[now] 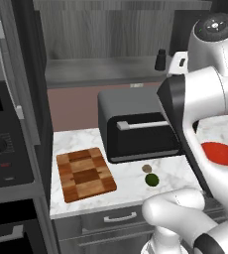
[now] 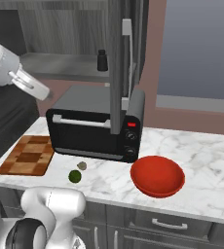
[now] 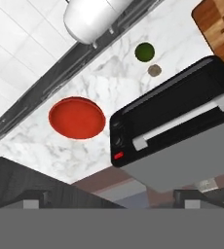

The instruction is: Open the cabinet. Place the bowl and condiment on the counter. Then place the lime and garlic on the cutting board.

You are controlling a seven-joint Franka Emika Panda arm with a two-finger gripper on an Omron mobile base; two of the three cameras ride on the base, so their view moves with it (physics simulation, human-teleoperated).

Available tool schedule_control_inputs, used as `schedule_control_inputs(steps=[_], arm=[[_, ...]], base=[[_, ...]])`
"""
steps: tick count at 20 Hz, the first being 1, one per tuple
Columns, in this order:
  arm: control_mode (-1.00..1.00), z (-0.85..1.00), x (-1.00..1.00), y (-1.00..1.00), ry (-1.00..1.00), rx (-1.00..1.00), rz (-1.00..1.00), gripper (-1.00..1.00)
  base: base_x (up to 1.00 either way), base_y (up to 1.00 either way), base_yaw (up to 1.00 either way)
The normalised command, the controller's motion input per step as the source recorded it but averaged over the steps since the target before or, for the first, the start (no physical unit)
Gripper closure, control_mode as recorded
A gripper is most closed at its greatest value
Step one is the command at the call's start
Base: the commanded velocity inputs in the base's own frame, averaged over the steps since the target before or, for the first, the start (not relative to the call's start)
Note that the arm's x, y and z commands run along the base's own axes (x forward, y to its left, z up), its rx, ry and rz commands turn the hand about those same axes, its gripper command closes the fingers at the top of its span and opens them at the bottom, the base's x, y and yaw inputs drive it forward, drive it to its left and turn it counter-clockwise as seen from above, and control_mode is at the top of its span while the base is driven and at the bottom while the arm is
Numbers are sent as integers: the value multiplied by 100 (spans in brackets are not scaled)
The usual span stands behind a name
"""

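Lime [image 2: 75,176] and garlic [image 2: 82,165] sit nearest you on the counter [image 2: 201,151], just apart, off the cutting board [image 2: 27,155].
You have the cabinet [image 2: 116,68] doors swung open, the condiment [image 2: 102,61] alone on its shelf, and the red bowl [image 2: 157,176] down on the marble right of the toaster oven [image 2: 92,129]. Your gripper [image 3: 109,206] is raised above the oven, fingers spread wide, holding nothing.
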Motion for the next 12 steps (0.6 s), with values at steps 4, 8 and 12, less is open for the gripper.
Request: schedule_control_inputs(steps=[4, 8, 12], arm=[[-100, 23, 13, -2, -5, 0, 4, -100], [-100, 6, 20, 0, -8, 0, 6, -100], [-100, 1, 34, 0, -9, 0, 8, -100]], base=[[0, 0, 0], [0, 0, 0], [0, 0, 0]])
